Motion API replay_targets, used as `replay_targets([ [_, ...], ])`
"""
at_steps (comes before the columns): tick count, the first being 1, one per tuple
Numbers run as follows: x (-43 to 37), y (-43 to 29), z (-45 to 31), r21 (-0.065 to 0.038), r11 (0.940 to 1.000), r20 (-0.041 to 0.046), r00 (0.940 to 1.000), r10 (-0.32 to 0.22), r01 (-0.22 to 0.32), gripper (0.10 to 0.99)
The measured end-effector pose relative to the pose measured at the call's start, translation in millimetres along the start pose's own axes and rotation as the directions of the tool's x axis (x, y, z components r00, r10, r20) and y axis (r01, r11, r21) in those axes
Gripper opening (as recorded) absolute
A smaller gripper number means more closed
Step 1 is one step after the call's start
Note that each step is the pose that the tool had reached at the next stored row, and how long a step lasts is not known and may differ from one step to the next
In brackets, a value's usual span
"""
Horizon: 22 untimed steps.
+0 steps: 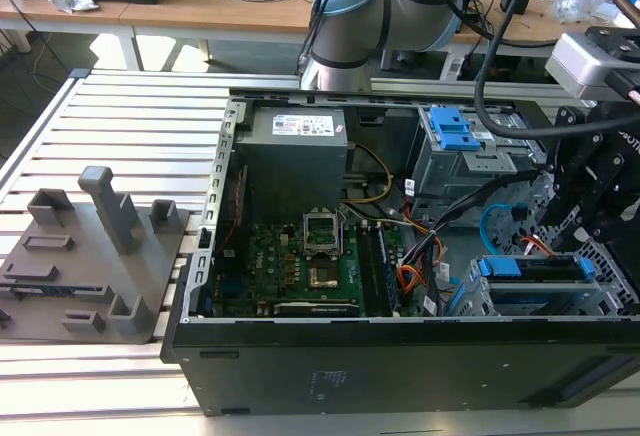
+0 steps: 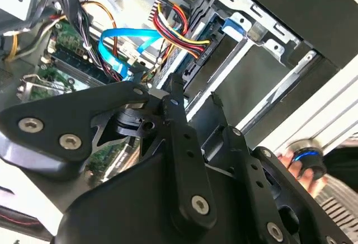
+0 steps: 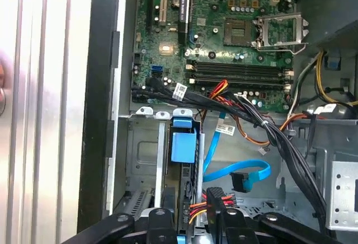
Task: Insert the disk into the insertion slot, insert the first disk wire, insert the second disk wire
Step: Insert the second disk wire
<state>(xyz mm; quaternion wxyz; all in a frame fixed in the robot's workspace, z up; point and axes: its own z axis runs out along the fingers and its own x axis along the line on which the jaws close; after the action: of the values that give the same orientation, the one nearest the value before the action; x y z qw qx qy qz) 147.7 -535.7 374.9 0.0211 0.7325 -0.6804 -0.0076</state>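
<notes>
- One black gripper [image 3: 194, 215] is hanging inside the open computer case [image 1: 400, 366], over the drive cages at the exterior view's right.
- Its jaws are standing partly apart in the first wrist view, and nothing is being clamped between the fingers [image 3: 230, 221].
- A black plug [image 3: 215, 196] is sitting just beside one finger, fed by a wire bundle [image 2: 176, 23] of red, yellow and black strands.
- The disk [image 1: 530, 269] is sitting edge-up in its bright blue carrier inside the insertion slot [image 1: 520, 303], the light grey perforated cage at the exterior view's lower right.
- The carrier's blue tab [image 3: 183, 143] is showing between the cage rails in the first wrist view.
- The first disk wire [image 1: 533, 245], thin and orange-red, is arching just above the disk's upper edge, close to the gripper. I cannot tell whether its plug is seated.
- A light blue cable [image 3: 235, 171] is looping beside the cage, apart from the disk.
- A dark grey bay [image 1: 455, 128] with a blue latch is standing beyond the cage, nearer the arm's base.
- The green motherboard [image 3: 224, 37] is lying flat on the case floor, beside the cages.
- A person's hand [image 2: 292, 160] is curling around a round black knob [image 2: 307, 161] outside the case, on the slatted table [image 1: 130, 126].
</notes>
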Motion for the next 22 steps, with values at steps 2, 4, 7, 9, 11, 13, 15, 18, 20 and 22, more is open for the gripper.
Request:
replay_targets([
  [2, -0.1, 0.1, -1.9, 0.001, 0.9996, -0.0014, 0.9996, -0.029, 0.029, 0.361],
  [4, -0.3, 0.2, -5.1, 0.001, 0.9996, -0.0014, 0.9996, -0.029, 0.029, 0.361],
  [7, -0.7, 0.2, -5.6, 0.001, 0.9996, -0.0015, 0.9996, -0.029, 0.029, 0.361],
  [9, -1.5, 0.2, -5.8, 0.000, 0.9996, -0.0017, 0.9996, -0.029, 0.029, 0.361],
  [11, -5.9, -0.1, -5.8, 0.000, 0.9996, -0.0016, 0.9996, -0.029, 0.029, 0.361],
  [13, -13.7, -0.7, -6.0, 0.000, 0.9996, -0.0017, 0.9996, -0.029, 0.029, 0.361],
  [15, -21.9, -1.3, -6.1, 0.000, 0.9996, -0.0015, 0.9996, -0.029, 0.029, 0.361],
  [18, -28.6, -1.8, -6.3, 0.000, 0.9996, -0.0017, 0.9996, -0.029, 0.029, 0.361],
  [20, -28.8, -1.9, -6.3, 0.000, 0.9996, -0.0016, 0.9996, -0.030, 0.030, 0.361],
  [22, -29.4, -0.8, -5.9, 0.001, 0.9991, -0.0022, 0.9991, -0.042, 0.042, 0.361],
])
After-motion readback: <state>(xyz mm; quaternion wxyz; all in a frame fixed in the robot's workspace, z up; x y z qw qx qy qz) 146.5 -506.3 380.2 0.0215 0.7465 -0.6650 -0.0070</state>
